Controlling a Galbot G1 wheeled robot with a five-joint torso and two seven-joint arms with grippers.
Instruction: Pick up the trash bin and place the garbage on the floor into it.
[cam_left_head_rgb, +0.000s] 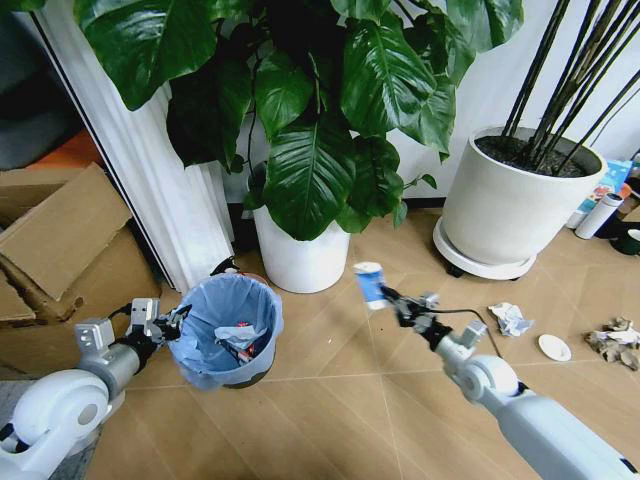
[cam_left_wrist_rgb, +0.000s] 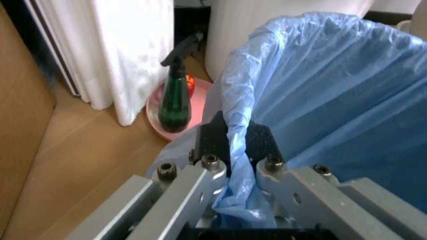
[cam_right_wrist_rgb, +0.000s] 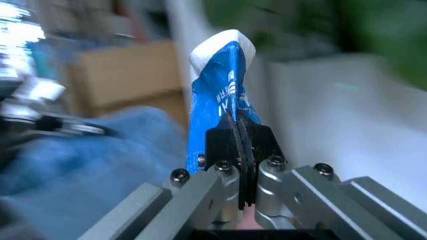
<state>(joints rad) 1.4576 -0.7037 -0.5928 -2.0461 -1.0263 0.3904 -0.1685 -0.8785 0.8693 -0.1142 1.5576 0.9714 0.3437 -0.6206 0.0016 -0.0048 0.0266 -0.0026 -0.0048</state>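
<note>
In the lower left of the head view, the left gripper (cam_left_head_rgb: 178, 322) is clamped on the rim of the trash bin (cam_left_head_rgb: 226, 330) and holds it. The right gripper (cam_left_head_rgb: 392, 298) pinches the blue-white packet (cam_left_head_rgb: 369, 283) near the frame centre. The packet stands upright, and the bin's open mouth lies to the left of it and lower, well apart.

The trash bin (cam_left_head_rgb: 226, 330) sits left, near a plant pot (cam_left_head_rgb: 300, 262) behind it — paper ball (cam_left_head_rgb: 511, 319), disc (cam_left_head_rgb: 554, 347) and wad (cam_left_head_rgb: 615, 341) lie far right.
</note>
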